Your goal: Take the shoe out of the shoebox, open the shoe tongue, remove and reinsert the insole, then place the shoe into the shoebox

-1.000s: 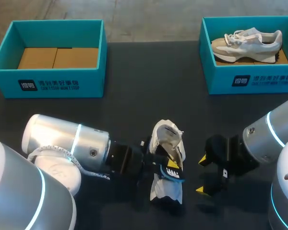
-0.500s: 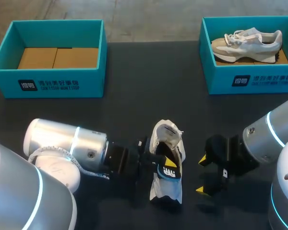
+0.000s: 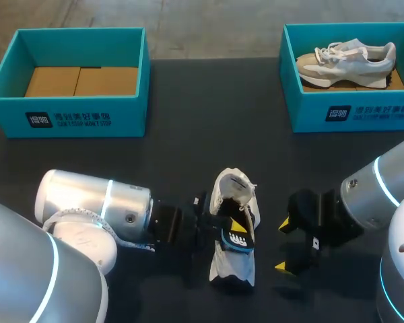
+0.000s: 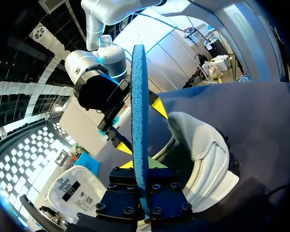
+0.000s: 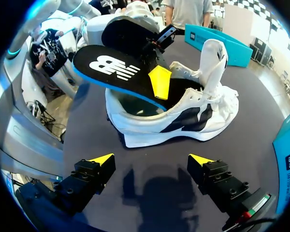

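A white and black shoe (image 3: 230,259) lies on the dark table near the front edge, its tongue (image 5: 213,57) pulled up. My left gripper (image 3: 237,227) is shut on the black, blue-edged insole (image 5: 115,66), which hangs tilted over the shoe's (image 5: 183,113) opening with one end down inside. In the left wrist view the insole (image 4: 139,121) stands edge-on between my left gripper's (image 4: 144,195) fingers, above the shoe (image 4: 203,154). My right gripper (image 3: 283,245) is open and empty just right of the shoe; in its own view the right gripper (image 5: 150,160) faces the shoe's side.
An empty teal shoebox (image 3: 67,114) stands at the back left. A second teal shoebox (image 3: 350,111) at the back right holds a grey-white shoe (image 3: 347,57). Dark bare table lies between the boxes and the arms.
My left gripper has drawn back slightly to the left, and the insole's end has shifted a little towards the shoe's opening. The right arm has not moved.
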Action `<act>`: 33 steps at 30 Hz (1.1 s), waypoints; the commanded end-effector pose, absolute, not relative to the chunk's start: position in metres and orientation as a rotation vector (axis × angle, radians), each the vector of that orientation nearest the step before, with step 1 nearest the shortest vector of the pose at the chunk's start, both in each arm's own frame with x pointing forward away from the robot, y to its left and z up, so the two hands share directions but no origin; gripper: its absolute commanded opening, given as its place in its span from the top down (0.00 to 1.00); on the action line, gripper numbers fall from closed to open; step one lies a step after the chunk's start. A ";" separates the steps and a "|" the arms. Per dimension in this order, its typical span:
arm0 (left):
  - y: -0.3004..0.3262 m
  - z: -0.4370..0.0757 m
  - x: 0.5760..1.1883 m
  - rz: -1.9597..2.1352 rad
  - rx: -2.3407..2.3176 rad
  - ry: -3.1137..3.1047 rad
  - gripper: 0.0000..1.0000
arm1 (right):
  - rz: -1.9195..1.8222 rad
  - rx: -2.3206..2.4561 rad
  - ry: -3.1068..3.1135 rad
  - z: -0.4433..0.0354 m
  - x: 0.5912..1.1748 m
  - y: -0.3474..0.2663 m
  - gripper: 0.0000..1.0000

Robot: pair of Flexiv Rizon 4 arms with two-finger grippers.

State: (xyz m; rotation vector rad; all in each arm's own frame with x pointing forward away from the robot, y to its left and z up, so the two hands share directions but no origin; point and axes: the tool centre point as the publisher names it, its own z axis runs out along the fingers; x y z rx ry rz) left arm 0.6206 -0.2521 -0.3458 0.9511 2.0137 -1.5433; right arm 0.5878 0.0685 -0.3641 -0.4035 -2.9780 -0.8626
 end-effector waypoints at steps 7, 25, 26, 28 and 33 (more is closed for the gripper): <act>-0.253 -0.338 0.616 -1.560 0.951 2.008 0.72 | -0.863 -0.405 -2.980 -0.363 0.586 0.068 0.00; -0.249 -0.319 0.598 -1.566 1.000 1.993 0.85 | -0.863 -0.405 -2.980 -0.363 0.586 0.068 0.00; -0.249 -0.320 0.599 -1.564 1.002 1.996 0.95 | -0.863 -0.405 -2.980 -0.363 0.586 0.068 0.00; -0.250 -0.321 0.599 -1.559 1.006 1.999 1.00 | -0.863 -0.405 -2.980 -0.363 0.586 0.068 0.00; -0.253 -0.325 0.599 -1.553 1.024 1.997 1.00 | -0.863 -0.405 -2.980 -0.363 0.586 0.068 0.00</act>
